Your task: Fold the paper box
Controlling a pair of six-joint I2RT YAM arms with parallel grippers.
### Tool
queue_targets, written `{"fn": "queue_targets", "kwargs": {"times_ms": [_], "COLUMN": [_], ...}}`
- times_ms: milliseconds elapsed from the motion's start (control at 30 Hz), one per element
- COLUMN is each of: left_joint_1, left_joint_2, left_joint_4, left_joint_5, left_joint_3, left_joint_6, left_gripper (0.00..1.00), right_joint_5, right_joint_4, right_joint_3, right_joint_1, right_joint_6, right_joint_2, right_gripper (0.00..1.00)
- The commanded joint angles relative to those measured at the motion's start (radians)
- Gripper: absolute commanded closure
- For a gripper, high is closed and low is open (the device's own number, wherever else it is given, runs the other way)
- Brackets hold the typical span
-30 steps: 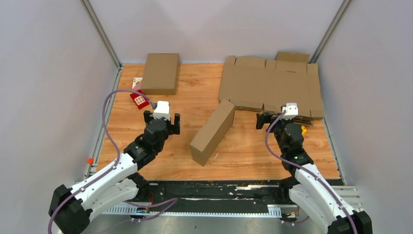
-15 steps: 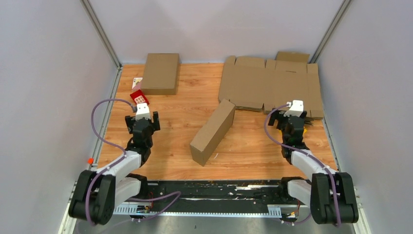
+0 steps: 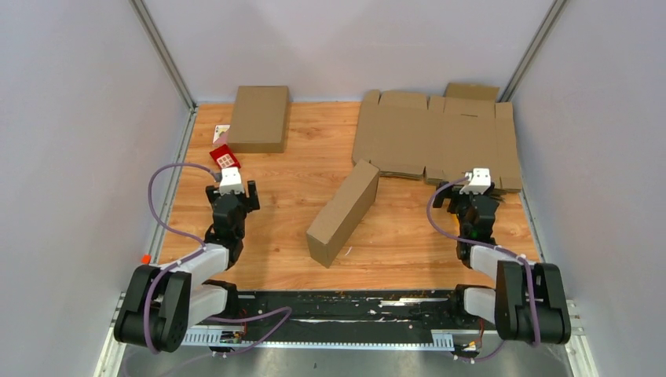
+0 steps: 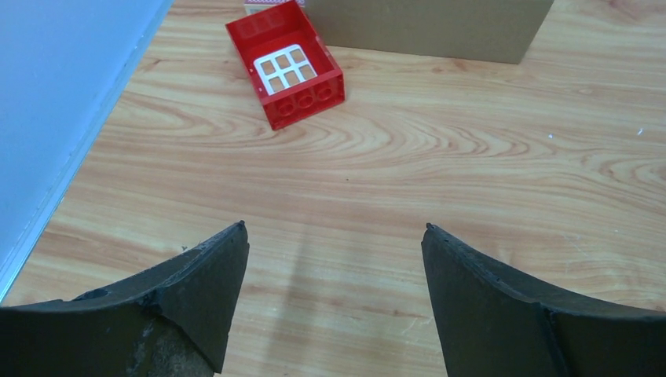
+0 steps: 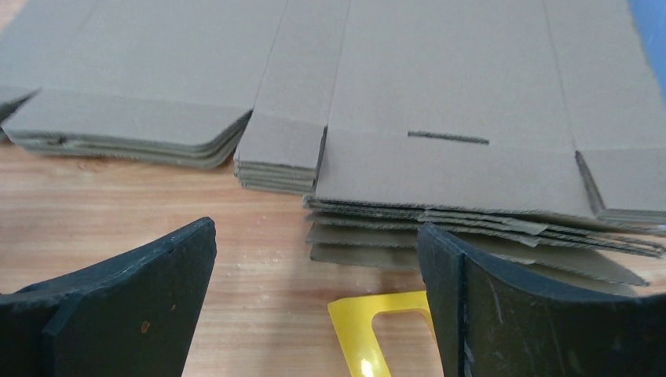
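Wood-grain desk. Centre: paper box, folded up, lying diagonal. Far left: closed carton, red block beside. Far right: pile of flat blanks.

Red block beyond wide-parted jaws

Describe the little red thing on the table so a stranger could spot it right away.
Start at the wooden table and go to its far left corner, where a closed brown cardboard box lies flat. Just off that box's near left corner sits a small red plastic block. Its red colour and the white grid window in its face set it apart from the brown cardboard around it.
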Motion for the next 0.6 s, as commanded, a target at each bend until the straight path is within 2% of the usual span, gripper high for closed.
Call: {"fn": "queue_targets", "kwargs": {"times_ms": [0,33,67,133,233,300,500,567], "left_joint_1": [0.007,0.006,0.006,0.007,0.007,0.006,0.007,0.016], "left_joint_2": [-0.002,-0.016,-0.034,-0.076,-0.104,-0.092,0.084,0.194], "left_joint_4": [0.04,0.043,0.054,0.102,0.142,0.129,0.156,0.333], "left_joint_5": [-0.058,-0.104,-0.136,-0.121,-0.115,-0.12,-0.057,-0.066], "left_joint_3": [0.017,0.006,-0.01,-0.054,-0.084,-0.071,0.033,0.0], "left_joint_6": [-0.023,-0.035,-0.04,-0.021,0.013,0.029,0.118,0.118], "left_gripper": [0.12,0.03,0.0,0.0,0.0,0.0,0.02,0.0], "right_joint_5": [-0.033,-0.009,0.023,0.072,0.011,0.007,0.011,0.011], "right_joint_4": [0.249,0.29,0.319,0.355,0.235,0.228,0.225,0.224], "right_joint_3": [-0.041,-0.048,-0.045,-0.011,0.033,0.036,0.037,0.038], "right_joint_1": [0.002,0.002,0.002,0.018,0.028,0.028,0.03,0.031], "right_joint_6": [-0.045,-0.036,-0.021,-0.032,-0.057,-0.057,-0.059,-0.059], "right_joint_2": [0.091,0.123,0.166,0.246,0.224,0.222,0.222,0.222], "right_gripper": [0.0,0.0,0.0,0.0,0.0,0.0,0.0,0.0]}}
